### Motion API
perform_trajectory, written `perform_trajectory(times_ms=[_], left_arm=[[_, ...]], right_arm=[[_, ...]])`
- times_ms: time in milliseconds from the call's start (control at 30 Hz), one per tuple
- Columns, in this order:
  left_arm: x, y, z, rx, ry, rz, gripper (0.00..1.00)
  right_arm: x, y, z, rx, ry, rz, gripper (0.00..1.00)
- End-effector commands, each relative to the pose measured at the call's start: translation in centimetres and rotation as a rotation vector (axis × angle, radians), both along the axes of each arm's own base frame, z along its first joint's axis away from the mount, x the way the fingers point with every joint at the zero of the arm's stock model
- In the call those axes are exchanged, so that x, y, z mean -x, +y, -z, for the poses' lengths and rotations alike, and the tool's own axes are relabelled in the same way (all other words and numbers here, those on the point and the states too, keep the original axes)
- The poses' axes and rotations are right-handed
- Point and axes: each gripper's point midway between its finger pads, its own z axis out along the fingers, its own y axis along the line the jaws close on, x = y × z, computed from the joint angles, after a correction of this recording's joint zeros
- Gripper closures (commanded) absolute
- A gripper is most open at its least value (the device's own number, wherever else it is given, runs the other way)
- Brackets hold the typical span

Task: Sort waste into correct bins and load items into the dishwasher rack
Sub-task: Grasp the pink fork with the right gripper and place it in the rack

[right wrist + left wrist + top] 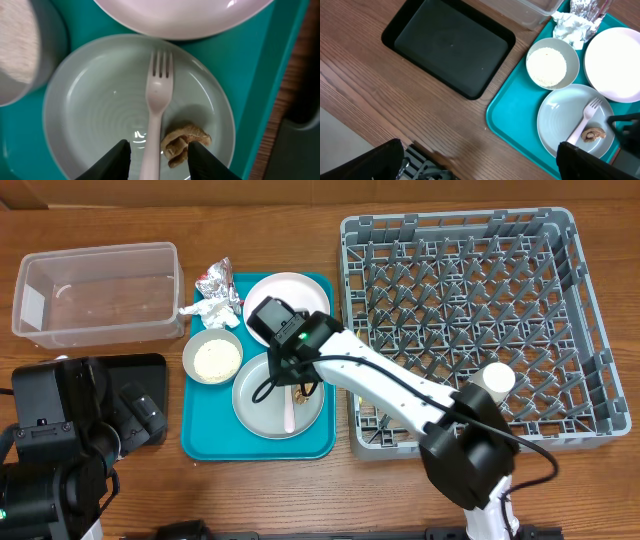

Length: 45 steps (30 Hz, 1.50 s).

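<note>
My right gripper (159, 154) hangs open just above the grey plate (100, 115). Its fingers straddle both the pale fork's handle (158, 107) and the small brown food scrap (182, 143); the right finger is still above the scrap. Beside them on the teal tray (200, 442) stand the white plate (287, 296) and a grey bowl of white grains (213, 358). The foil wrapper with tissue (216, 290) lies at the tray's far left corner. My left gripper (480, 166) is wide open over bare table, near the black tray (447, 45). A white cup (497, 378) sits in the dishwasher rack (560, 240).
The clear tub (95, 290) stands at the back left, with the black tray (150, 370) in front of it, partly under my left arm. The rack fills the right side, close to the teal tray's right edge.
</note>
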Motion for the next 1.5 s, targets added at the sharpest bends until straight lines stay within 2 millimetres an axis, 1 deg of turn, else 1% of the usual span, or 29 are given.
perform_trajectory(times_ms=[0, 67, 167, 233, 433, 600, 933, 1000, 1100, 1133, 1200, 1233, 1267, 1400, 1433, 1467], left_arm=[[0.1, 0.3, 0.1, -0.013, 0.006, -0.01, 0.0], [0.1, 0.3, 0.1, -0.013, 0.006, -0.01, 0.0], [0.1, 0.3, 0.1, -0.014, 0.006, -0.01, 0.0], [0.1, 0.3, 0.1, -0.013, 0.006, -0.01, 0.0], [0.1, 0.3, 0.1, -0.013, 0.006, -0.01, 0.0], [0.1, 0.3, 0.1, -0.013, 0.006, -0.01, 0.0], [0.1, 0.3, 0.1, -0.013, 0.006, -0.01, 0.0], [0.1, 0.3, 0.1, -0.013, 0.006, -0.01, 0.0], [0.1, 0.3, 0.1, -0.013, 0.006, -0.01, 0.0], [0.1, 0.3, 0.1, -0.013, 0.006, -0.01, 0.0], [0.1, 0.3, 0.1, -0.013, 0.006, -0.01, 0.0], [0.1, 0.3, 0.1, -0.013, 0.006, -0.01, 0.0], [0.1, 0.3, 0.1, -0.013, 0.006, -0.01, 0.0], [0.1, 0.3, 0.1, -0.013, 0.006, -0.01, 0.0], [0.1, 0.3, 0.1, -0.013, 0.006, -0.01, 0.0], [0.1, 0.3, 0.1, -0.013, 0.006, -0.01, 0.0]], right_arm=[[1.3, 1.5, 1.1, -0.028, 0.045, -0.009, 0.59], [1.4, 2.1, 1.2, -0.034, 0.035, -0.018, 0.59], [0.8, 2.5, 1.1, -0.048, 0.005, -0.017, 0.59], [0.3, 2.4, 1.2, -0.037, -0.021, -0.009, 0.6], [0.7, 1.8, 3.1, -0.023, -0.013, -0.008, 0.6], [1.0, 1.4, 5.2, -0.029, -0.017, -0.008, 0.6], [1.3, 1.5, 5.6, -0.037, -0.007, -0.012, 0.6], [1.4, 1.5, 5.7, -0.038, -0.001, -0.014, 0.64], [1.6, 1.5, 6.5, -0.024, 0.011, -0.015, 0.64], [1.7, 1.4, 7.1, -0.015, 0.023, -0.005, 0.64], [1.9, 1.2, 7.8, -0.006, 0.039, 0.01, 0.67], [1.9, 1.2, 7.9, -0.008, 0.043, 0.014, 0.73], [1.8, 1.2, 7.8, -0.011, 0.041, 0.015, 0.76], [1.6, 1.5, 7.4, -0.016, 0.035, 0.014, 0.81], [1.5, 1.4, 7.1, -0.011, 0.035, 0.015, 0.84], [1.4, 1.4, 6.8, -0.007, 0.035, 0.015, 0.85]])
